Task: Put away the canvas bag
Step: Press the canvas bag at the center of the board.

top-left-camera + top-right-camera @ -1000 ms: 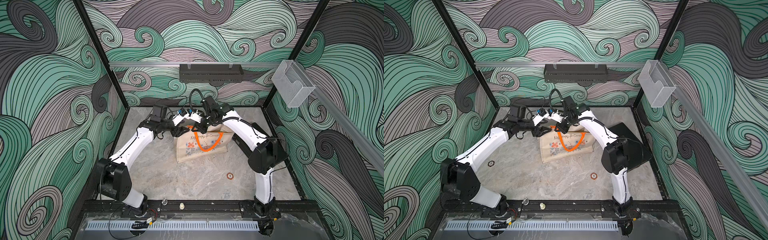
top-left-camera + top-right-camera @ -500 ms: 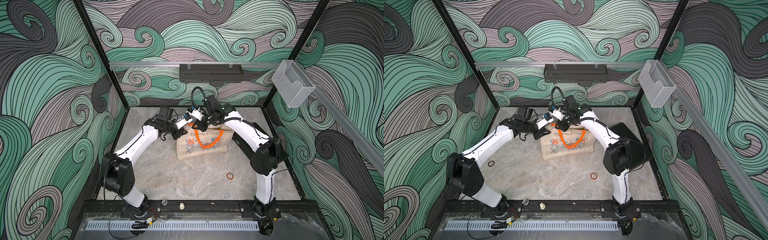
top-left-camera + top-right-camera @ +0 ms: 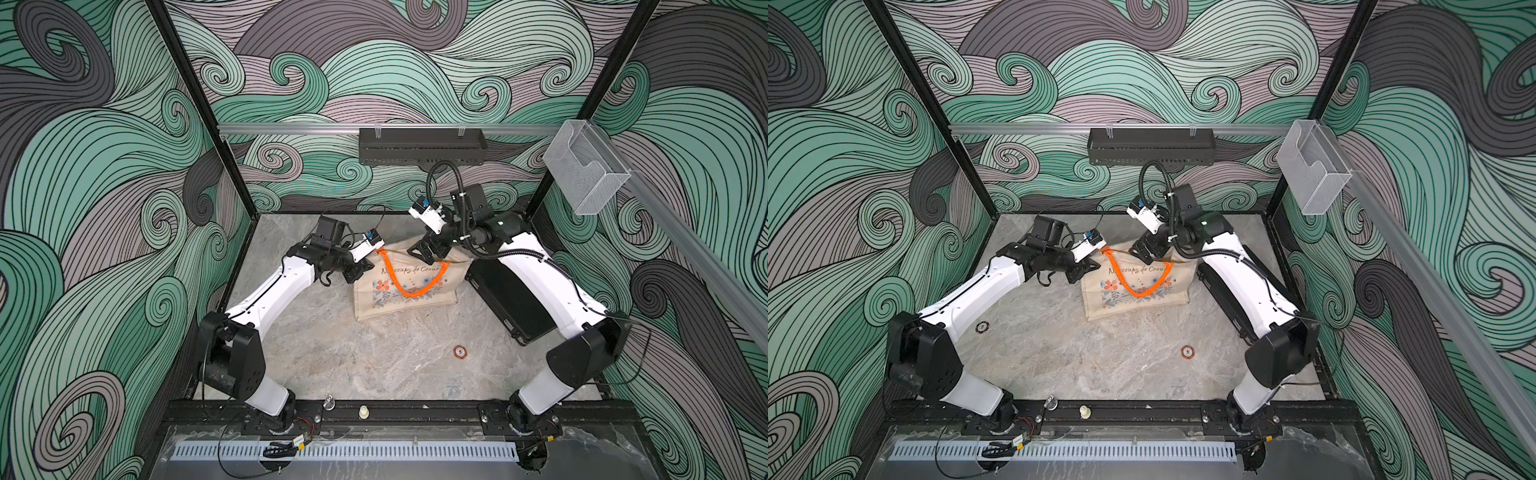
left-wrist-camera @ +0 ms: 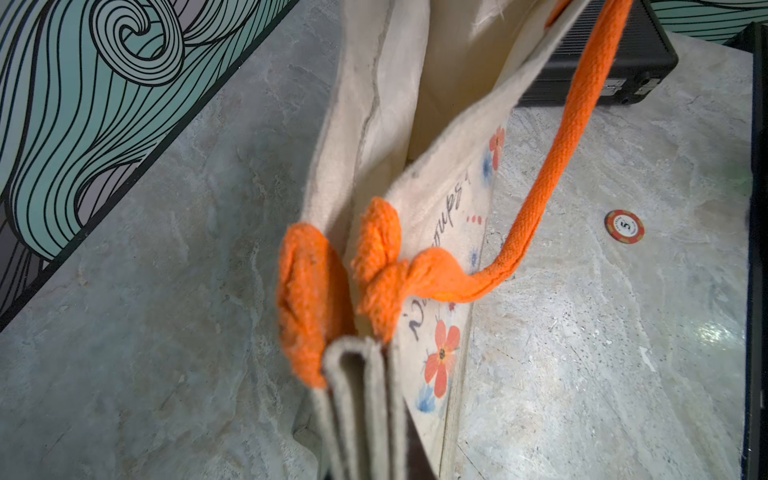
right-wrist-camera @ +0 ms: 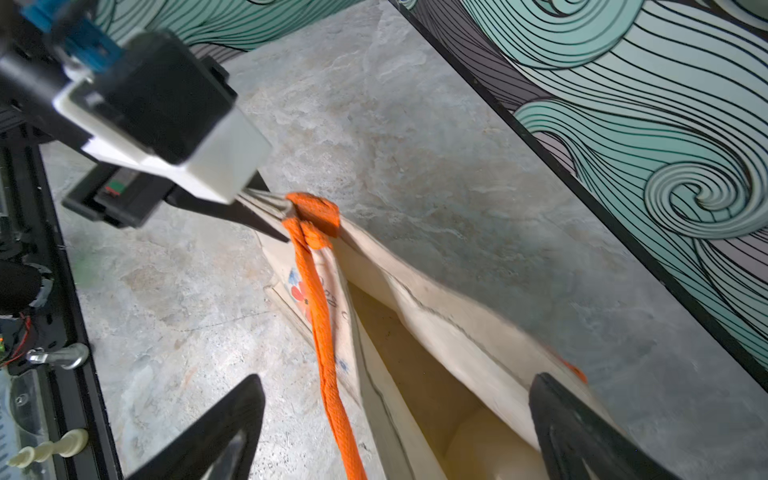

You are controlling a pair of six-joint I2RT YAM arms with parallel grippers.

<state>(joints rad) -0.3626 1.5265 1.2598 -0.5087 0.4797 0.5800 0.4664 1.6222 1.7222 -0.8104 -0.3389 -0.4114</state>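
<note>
The canvas bag sits on the marble surface just below frame centre in both top views, with a black case to its right. The left claw is clamped on the bag's upper-left rim (beside the orange handle knot). The right claw is spread wide over the bag's open mouth.

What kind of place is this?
Likely a robot practice booth: a left arm and right arm bolted to a black rail, swirly walls boxing in a table, a canvas bag to practise on.
</note>
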